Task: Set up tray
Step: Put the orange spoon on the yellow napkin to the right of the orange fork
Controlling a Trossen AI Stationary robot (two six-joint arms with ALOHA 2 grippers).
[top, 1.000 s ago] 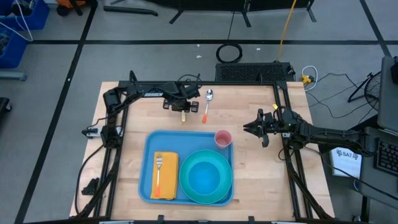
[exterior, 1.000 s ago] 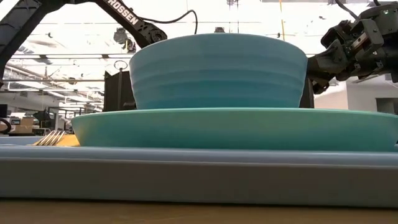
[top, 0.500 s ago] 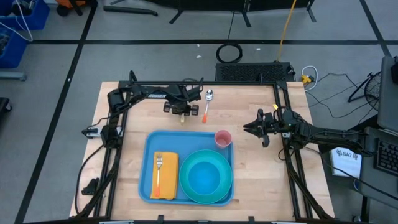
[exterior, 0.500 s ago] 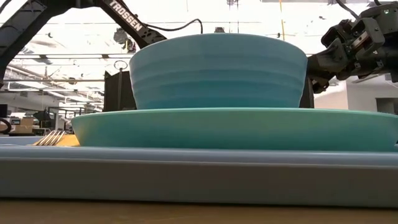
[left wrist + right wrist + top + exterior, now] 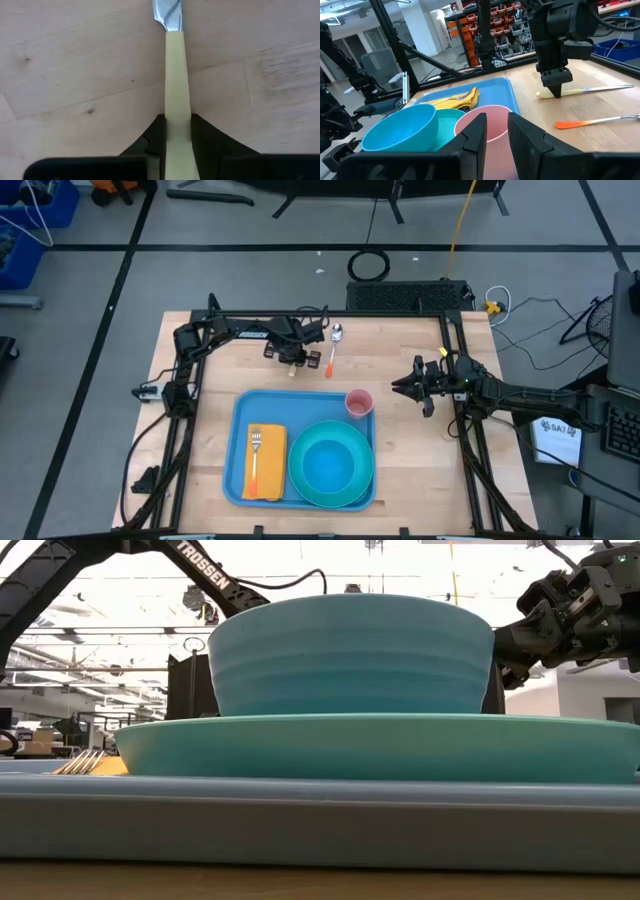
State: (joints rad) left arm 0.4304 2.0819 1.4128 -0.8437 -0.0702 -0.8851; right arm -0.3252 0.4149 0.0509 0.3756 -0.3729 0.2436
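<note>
Blue tray (image 5: 235, 442) sits at the table's (image 5: 210, 380) front edge; plate, bowl and cup aboard.
Left gripper (image 5: 176, 131) clamps the cream knife (image 5: 176, 90) handle behind it; right gripper (image 5: 496, 131) waits at the right, fingers slightly parted.

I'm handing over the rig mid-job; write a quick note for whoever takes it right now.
Left claw: down at the table's far side, shut on the knife by its cream handle, knife lying on the wood.
Right claw: waiting over the table right of the tray, holding nothing.
Done: napkin with fork, plate with bowl, pink cup on the tray.
Left: knife, then the orange-handled spoon beside it.
</note>
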